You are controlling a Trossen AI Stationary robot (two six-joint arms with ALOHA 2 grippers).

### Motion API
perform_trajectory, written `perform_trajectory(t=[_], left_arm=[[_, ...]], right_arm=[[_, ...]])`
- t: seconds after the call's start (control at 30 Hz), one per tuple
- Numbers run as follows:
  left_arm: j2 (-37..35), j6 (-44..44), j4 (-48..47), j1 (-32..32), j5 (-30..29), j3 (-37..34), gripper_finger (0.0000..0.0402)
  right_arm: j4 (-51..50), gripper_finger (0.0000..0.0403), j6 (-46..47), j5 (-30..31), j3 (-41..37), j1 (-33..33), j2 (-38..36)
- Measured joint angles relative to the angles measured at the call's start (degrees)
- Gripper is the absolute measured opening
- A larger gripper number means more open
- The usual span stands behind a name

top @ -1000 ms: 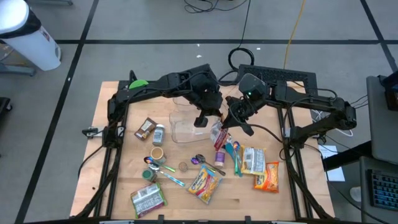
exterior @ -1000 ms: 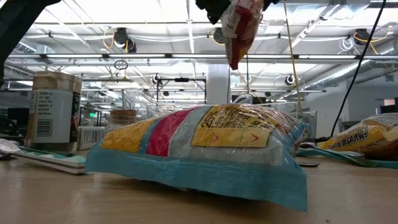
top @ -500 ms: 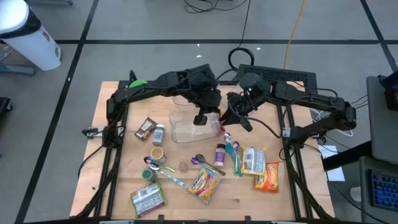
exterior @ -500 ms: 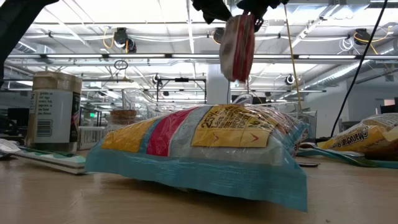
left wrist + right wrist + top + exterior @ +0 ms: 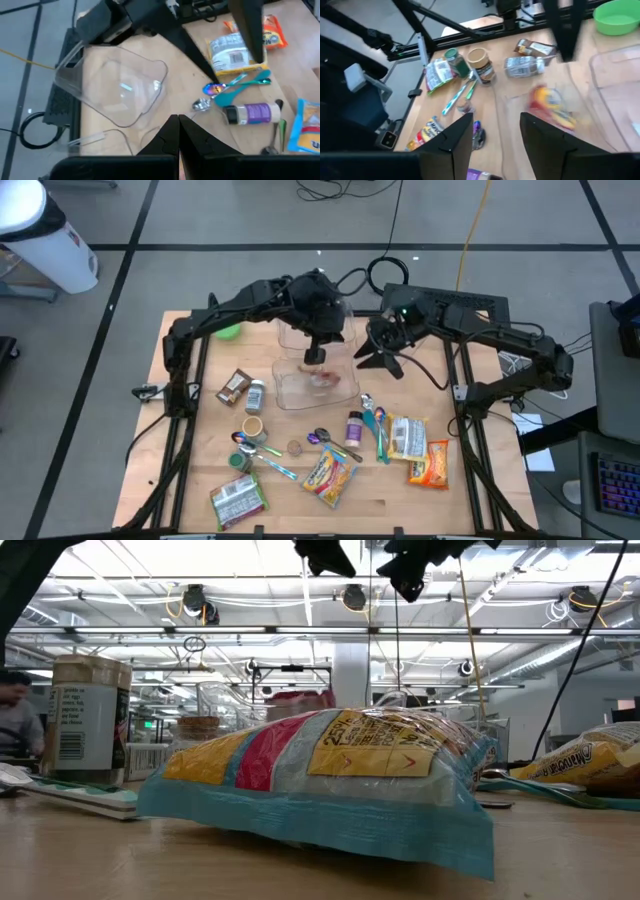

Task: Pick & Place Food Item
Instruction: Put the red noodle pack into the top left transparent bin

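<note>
A wooden table (image 5: 200, 470) is seen on a grey taped floor, with ceiling lights beyond in the low view. There a teal snack bag (image 5: 330, 785) fills the foreground and largely hides the clear container (image 5: 315, 380) behind it. Nearer than the container lie a spice bottle (image 5: 353, 424), spoons (image 5: 372, 416) and packets. The red food packet (image 5: 325, 377), blurred in the right wrist view, is dropping into the container. Above its far edge the left gripper (image 5: 316, 352) is clenched empty; just beside it the right gripper (image 5: 373, 360) stands parted, released
</note>
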Motion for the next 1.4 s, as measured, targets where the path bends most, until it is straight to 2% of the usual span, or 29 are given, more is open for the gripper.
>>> perform_trajectory(t=[0.3, 0.53, 0.67, 0.83, 0.93, 1.07, 1.2, 1.4], left_arm=[[0.02, -0.31, -1.11, 0.18, -0.4, 0.0, 0.0], [0.02, -5.36, -1.72, 0.55, -10.09, 0.0, 0.0024], [0.02, -8.79, -7.9, 1.55, -11.7, 0.0, 0.0048], [0.04, -12.11, -23.01, 3.06, -10.95, 0.0, 0.01], [0.04, -16.82, -27.6, 3.16, -9.34, 0.0, 0.0144], [0.04, -27.04, -28.47, 2.46, -5.24, 0.0, 0.0206], [0.07, -38.47, -28.83, 0.75, -5.99, -1.07, 0.0261], [0.11, -53.32, -29.7, -2.41, -5.92, -4.51, 0.0306]], right_arm=[[-0.1, 0.0159, -1.9, -0.02, 0.0, -1.16, 0.0], [-0.63, 0.0167, -2.71, 2.9, 0.0, -1.16, 0.0], [-1.57, 0.0173, -2.95, 2.92, 0.0, -1.18, 0.0], [-2.66, 0.0174, -4.97, 2.91, -0.2, -1.18, 0.0], [-2.68, 0.0175, -6.09, 2.91, -0.83, -1.18, -0.02], [-2.53, 0.0176, -7.55, 2.91, -2.13, -1.16, -0.02], [-1.42, 0.0174, -8.72, 2.64, -4.7, -1.14, -0.02], [2.1, 0.0177, -10.61, 2.47, -9.8, -1.14, -1.57]])
